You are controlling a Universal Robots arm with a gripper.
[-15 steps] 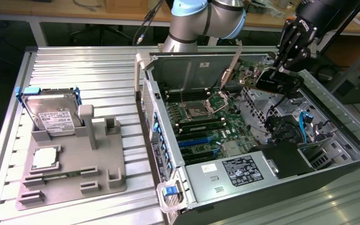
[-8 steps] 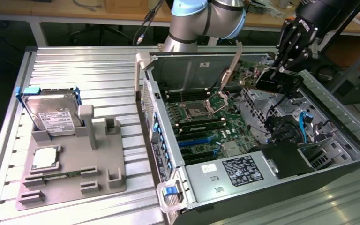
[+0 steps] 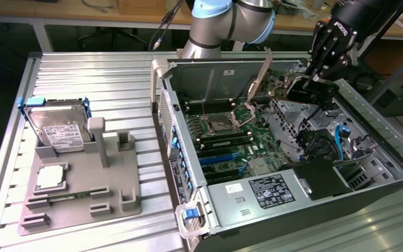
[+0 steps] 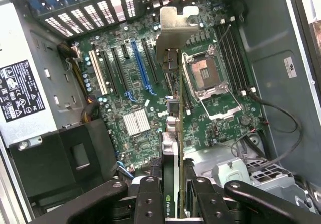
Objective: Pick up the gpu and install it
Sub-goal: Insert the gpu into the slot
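Observation:
The gpu (image 3: 305, 92) hangs above the open computer case (image 3: 387, 144), over the motherboard (image 3: 230, 142). Its metal bracket (image 3: 258, 77) points toward the exterior view's left. My gripper (image 3: 315, 79) is shut on the card's far end. In the wrist view the gpu (image 4: 173, 148) is seen edge-on between my two black fingers (image 4: 149, 199), with its green board edge and silver bracket (image 4: 176, 25) reaching out over the expansion slots. The blue slot (image 4: 143, 68) lies just beside the card's line. The card is clear of the board and touches no slot.
A grey parts holder (image 3: 82, 202) on the ribbed table at the exterior view's left carries a hard drive (image 3: 61, 131) and a CPU chip (image 3: 51, 177). Inside the case are the open CPU socket (image 4: 205, 73), the power supply (image 3: 272, 191) and loose cables (image 4: 281, 118).

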